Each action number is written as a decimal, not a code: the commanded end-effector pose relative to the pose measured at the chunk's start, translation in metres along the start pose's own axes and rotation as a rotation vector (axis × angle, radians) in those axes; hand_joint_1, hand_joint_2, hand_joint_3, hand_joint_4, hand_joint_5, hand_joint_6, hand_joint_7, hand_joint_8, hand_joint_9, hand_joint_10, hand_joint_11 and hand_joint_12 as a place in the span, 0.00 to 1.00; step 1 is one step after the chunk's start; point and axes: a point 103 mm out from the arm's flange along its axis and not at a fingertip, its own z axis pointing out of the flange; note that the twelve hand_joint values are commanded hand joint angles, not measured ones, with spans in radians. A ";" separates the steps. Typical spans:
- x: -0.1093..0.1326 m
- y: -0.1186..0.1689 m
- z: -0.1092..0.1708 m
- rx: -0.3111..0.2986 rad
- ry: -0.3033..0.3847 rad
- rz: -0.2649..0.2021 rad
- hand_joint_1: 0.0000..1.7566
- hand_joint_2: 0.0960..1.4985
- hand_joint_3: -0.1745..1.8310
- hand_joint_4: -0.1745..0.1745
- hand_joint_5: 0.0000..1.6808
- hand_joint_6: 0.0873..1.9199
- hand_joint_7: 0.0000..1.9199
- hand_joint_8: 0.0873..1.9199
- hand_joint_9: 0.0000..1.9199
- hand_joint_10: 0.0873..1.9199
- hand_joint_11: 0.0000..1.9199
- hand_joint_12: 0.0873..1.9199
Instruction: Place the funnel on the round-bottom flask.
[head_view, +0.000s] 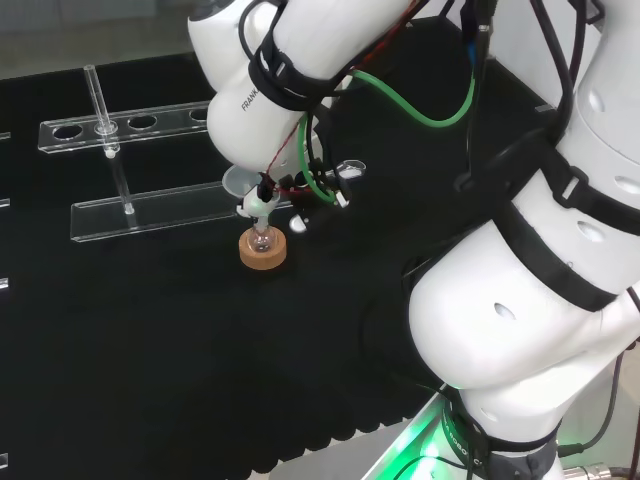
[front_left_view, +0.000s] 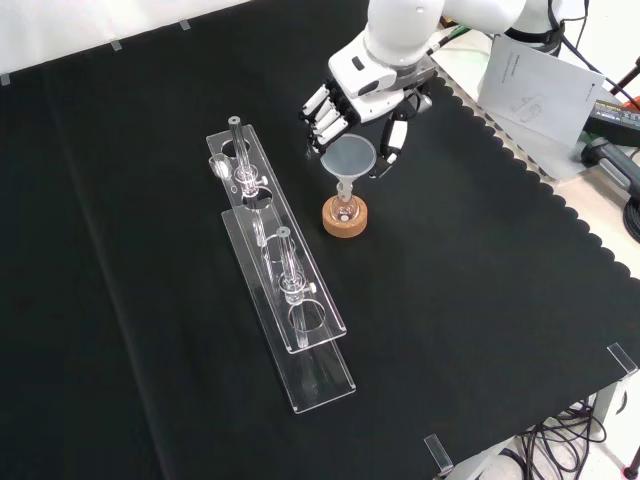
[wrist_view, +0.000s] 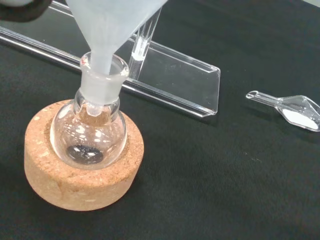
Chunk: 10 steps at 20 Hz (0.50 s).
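In the front view, a clear rack (front_left_view: 285, 290) is seen lying lengthwise on the black cloth (front_left_view: 120, 250), well to the left of the cork ring (front_left_view: 345, 218). Thin clear tubes (front_left_view: 284, 262) are held upright in the rack.

The cork ring is taken as the landmark. A small round-bottom flask (front_left_view: 345, 211) is seated in its hollow, neck up; in the wrist view the flask (wrist_view: 90, 135) is seen to be clear, with a dark patch showing at its bottom, and the ring (wrist_view: 82, 165) is seen to cradle it on all sides. The funnel (front_left_view: 348, 163) is set directly above the ring, its stem entered into the flask's neck and its wide mouth upward. In the wrist view the frosted funnel (wrist_view: 107, 30) is shown with its stem inside the neck, slightly tilted.

Just above the ring in the front view, the hand (front_left_view: 360, 95) is placed around the funnel's cone, with fingers (front_left_view: 322, 118) curled down on its left side and the thumb on its right. The funnel appears to be grasped at its rim, though contact cannot be confirmed at every finger. In the head view the hand (head_view: 268, 190) is largely covered by the arm's white link, just above the ring (head_view: 263, 250).

In the wrist view, a clear scoop (wrist_view: 292, 107) holding white powder is seen lying on the cloth, apart from the ring, past the rack's end (wrist_view: 190, 85).
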 end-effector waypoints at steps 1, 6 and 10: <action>-0.003 0.000 0.003 0.005 -0.003 -0.003 0.48 0.44 0.38 0.25 0.48 0.38 0.45 0.46 0.51 0.33 0.34 0.60; 0.000 -0.001 0.003 0.011 -0.005 -0.002 0.48 0.43 0.38 0.25 0.46 0.39 0.43 0.46 0.50 0.34 0.32 0.61; -0.002 -0.002 0.006 0.015 0.001 -0.003 0.47 0.43 0.38 0.27 0.44 0.39 0.41 0.46 0.47 0.34 0.29 0.63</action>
